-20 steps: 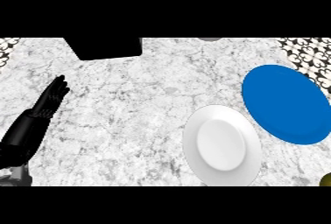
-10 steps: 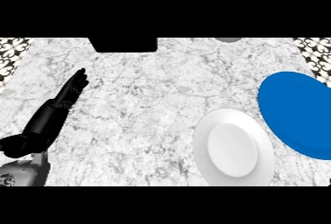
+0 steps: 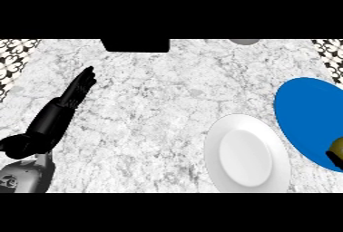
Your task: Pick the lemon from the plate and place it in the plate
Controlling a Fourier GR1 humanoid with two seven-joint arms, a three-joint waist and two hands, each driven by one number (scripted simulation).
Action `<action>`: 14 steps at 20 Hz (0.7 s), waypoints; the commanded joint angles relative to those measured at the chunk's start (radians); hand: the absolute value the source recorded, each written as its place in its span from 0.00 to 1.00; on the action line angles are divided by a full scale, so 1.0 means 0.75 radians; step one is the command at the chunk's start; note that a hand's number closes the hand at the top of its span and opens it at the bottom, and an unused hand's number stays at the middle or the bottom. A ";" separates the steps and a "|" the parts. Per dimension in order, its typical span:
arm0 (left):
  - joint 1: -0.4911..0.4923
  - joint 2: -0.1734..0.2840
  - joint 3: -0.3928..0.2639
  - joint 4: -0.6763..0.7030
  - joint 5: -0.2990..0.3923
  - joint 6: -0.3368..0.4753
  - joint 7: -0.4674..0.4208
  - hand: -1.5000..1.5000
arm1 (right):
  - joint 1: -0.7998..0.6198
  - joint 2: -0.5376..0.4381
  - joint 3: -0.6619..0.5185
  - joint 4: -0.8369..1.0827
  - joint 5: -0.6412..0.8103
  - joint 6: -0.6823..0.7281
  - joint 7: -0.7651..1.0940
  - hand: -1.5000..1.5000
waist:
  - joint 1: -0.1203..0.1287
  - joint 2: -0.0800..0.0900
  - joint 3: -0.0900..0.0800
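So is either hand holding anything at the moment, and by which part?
The left hand is open over the marble counter, holding nothing. At the right edge, the right hand holds a yellowish round object over the blue plate.

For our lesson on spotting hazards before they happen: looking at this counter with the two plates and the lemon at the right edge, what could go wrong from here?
1. The lemon is right at the view's edge, held by the right hand over the blue plate, partly hidden; a release there may be misjudged.
2. The white plate lies close beside the blue one, so a hand carrying the lemon could clip either rim.
3. The left hand lies open far from both plates, so it probably cannot help.
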 commanded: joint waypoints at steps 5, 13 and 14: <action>-0.048 -0.001 0.024 0.086 -0.017 -0.029 -0.045 0.50 | -0.388 0.088 0.101 0.539 0.145 0.227 0.093 0.00 | 0.009 0.004 0.001; -0.017 -0.065 0.004 0.024 -0.055 0.000 0.017 0.50 | -0.648 0.245 -0.039 1.001 0.159 0.154 -0.359 0.00 | -0.009 -0.001 0.001; 0.046 -0.022 0.040 0.035 -0.023 -0.046 -0.063 0.50 | -0.641 0.237 -0.082 1.063 0.103 0.177 -0.466 0.00 | 0.002 0.003 0.002</action>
